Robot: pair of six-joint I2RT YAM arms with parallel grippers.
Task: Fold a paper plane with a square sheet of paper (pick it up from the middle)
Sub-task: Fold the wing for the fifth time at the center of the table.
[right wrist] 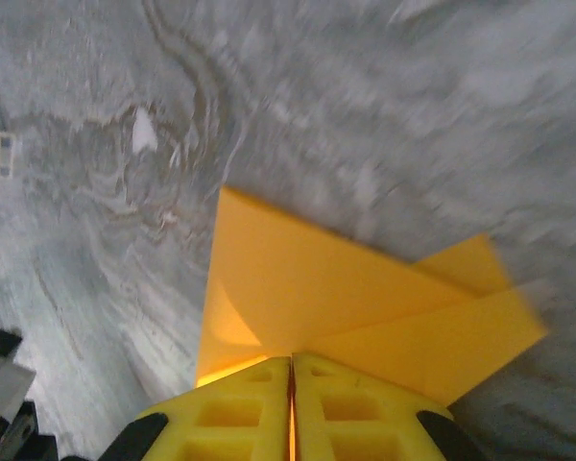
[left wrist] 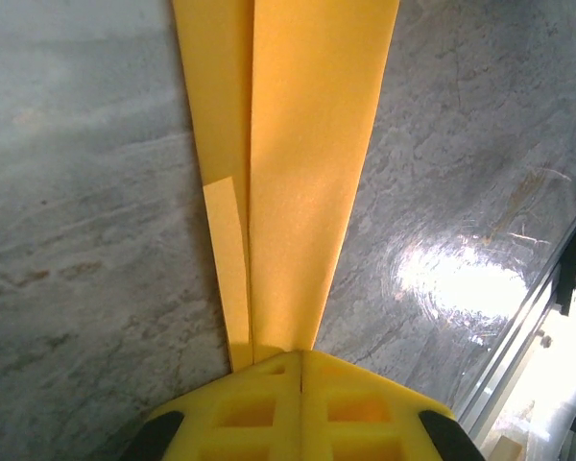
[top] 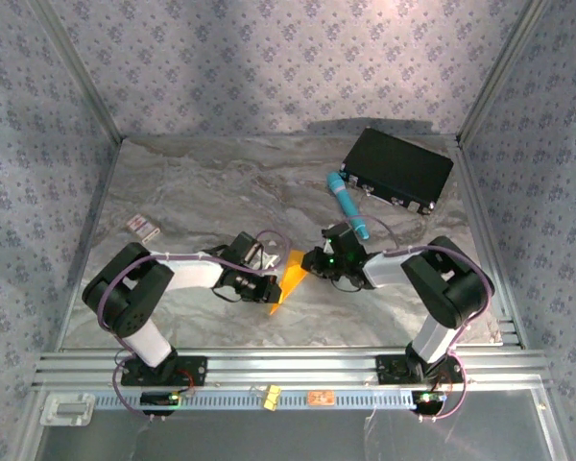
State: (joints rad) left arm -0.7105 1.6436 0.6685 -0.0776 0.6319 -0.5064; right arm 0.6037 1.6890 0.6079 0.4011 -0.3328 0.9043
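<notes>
The paper plane (top: 290, 279) is a narrow orange-yellow wedge in the middle of the near half of the table (top: 202, 192). From above we cannot tell whether it touches the surface.

We hold it from 1 side. The left tool (top: 268, 288) is clamped on its pointed lower end and the right tool (top: 313, 261) is moving over its wider upper part. On the left tool the yellow pads (left wrist: 250, 408) are pressed together on the paper. We judge that this single hold keeps the paper in place while a crease is set.

The left wrist view adds what the top view cannot give: the long centre crease and a thin flap beside it. The right wrist view, a little blurred, shows 2 overlapping layers fanning out from the pads.

A teal cylinder (top: 348, 204), a black case (top: 397, 169) and a small card (top: 142, 227) lie well apart from the paper.
</notes>
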